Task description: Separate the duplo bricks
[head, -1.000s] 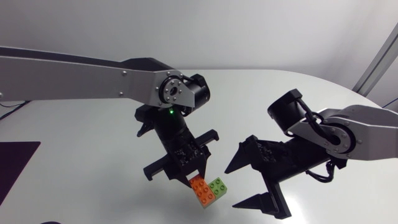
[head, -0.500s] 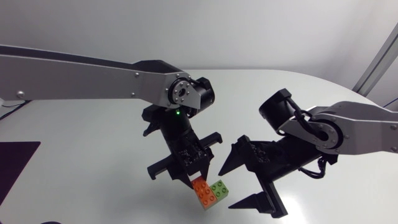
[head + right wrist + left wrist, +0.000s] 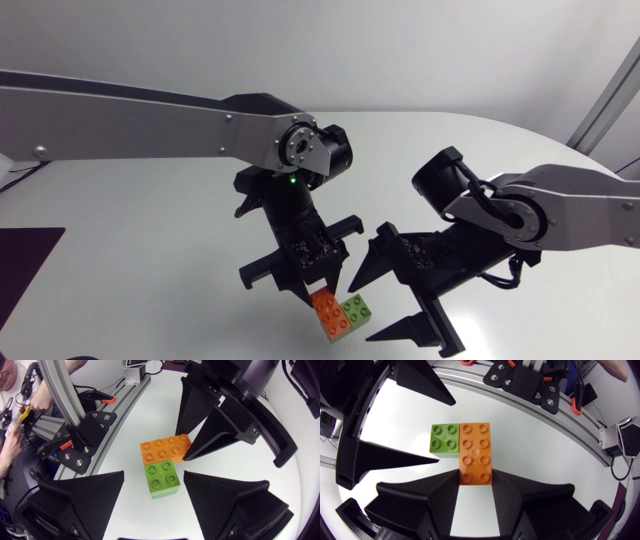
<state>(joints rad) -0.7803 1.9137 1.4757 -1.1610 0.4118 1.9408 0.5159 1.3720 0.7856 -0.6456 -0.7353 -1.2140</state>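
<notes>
Above your white table [image 3: 150, 200], the orange brick [image 3: 330, 313] and green brick [image 3: 356, 309] hang joined side by side. Your left gripper [image 3: 320, 292] pinches the orange brick's end. Your right gripper [image 3: 360, 314] gapes wide around the green brick without touching it.

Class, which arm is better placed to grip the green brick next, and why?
Right. Its jaws stand open on either side of the green brick, while the jaws of the left arm clamp the orange brick at its end.

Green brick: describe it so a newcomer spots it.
Above the white table, two joined bricks hang between the left gripper and right gripper. The green brick is the square four-stud one; the orange brick beside it is longer, eight studs.
</notes>
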